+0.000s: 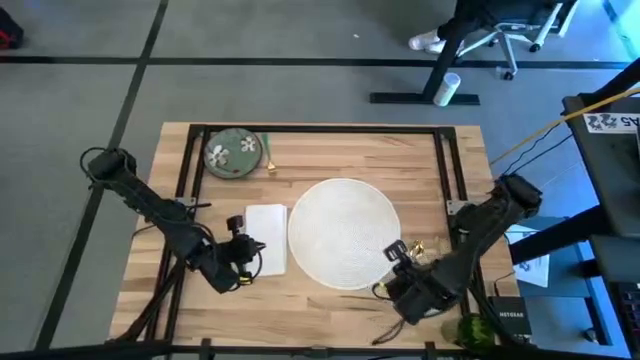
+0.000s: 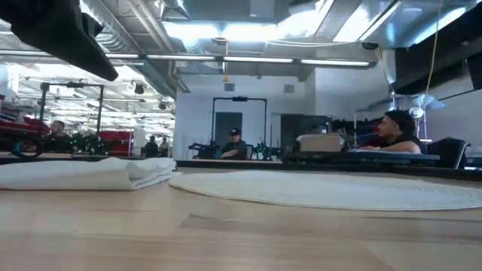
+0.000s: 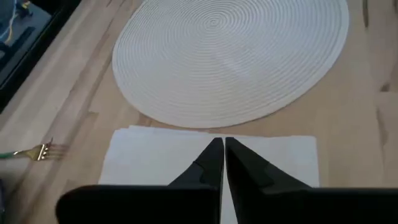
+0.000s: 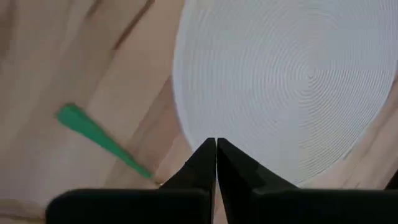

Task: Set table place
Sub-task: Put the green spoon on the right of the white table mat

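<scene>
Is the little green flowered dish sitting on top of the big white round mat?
No, the green dish sits at the table's far left corner, well apart from the white mat.

Bright overhead ceiling lights, soft shadows, right wrist view perhaps motion-blurred

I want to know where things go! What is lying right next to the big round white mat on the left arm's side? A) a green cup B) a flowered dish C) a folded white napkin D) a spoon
C: the folded white napkin lies flat beside the big round white mat, with the left gripper at it.
</scene>
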Controlling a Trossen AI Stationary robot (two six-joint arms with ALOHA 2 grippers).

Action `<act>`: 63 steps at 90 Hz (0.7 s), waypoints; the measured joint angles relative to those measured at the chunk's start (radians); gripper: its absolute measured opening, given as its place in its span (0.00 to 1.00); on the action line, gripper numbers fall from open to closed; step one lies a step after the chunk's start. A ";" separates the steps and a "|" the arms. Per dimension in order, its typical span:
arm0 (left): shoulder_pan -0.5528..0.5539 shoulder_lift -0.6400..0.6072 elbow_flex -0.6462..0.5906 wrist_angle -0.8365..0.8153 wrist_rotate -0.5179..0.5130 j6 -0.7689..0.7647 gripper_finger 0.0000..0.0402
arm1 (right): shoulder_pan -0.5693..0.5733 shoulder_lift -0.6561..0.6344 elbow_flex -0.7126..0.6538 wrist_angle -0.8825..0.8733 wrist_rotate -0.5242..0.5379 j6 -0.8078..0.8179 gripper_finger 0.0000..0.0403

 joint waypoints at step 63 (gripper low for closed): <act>0.002 -0.083 -0.029 0.103 0.025 0.209 0.00 | 0.173 -0.079 -0.256 0.488 0.255 0.028 0.00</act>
